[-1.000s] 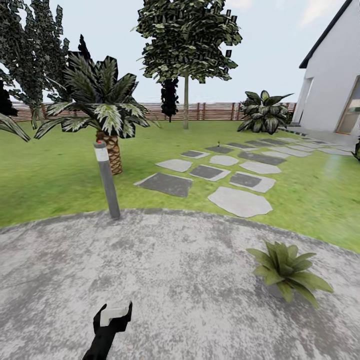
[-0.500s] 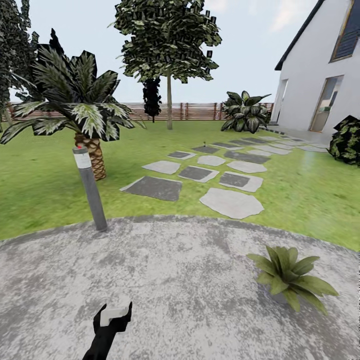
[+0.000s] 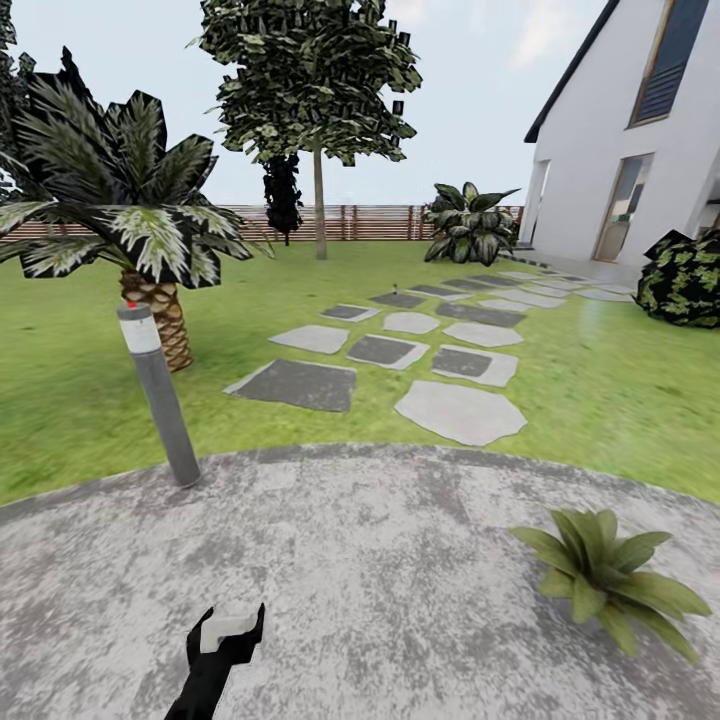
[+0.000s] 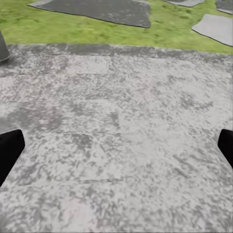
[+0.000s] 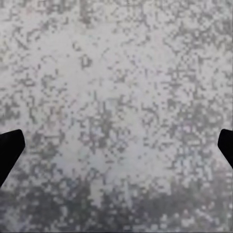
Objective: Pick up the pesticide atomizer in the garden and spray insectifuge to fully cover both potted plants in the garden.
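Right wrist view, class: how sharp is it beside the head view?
Right wrist view: grey paving is coarse, blocky and pixelated. Head view: sharper, the palm and stepping stones hold crisp outlines, though the paving's texture is smeared there too.

Your potted plant hides its pot under the leaves, and its outer leaf tips run close to the picture's edge. The dark bush by the house is cut off. Your left arm leaves the bottom edge.

Bare grey paving ahead (wide), bollard left, potted plant right
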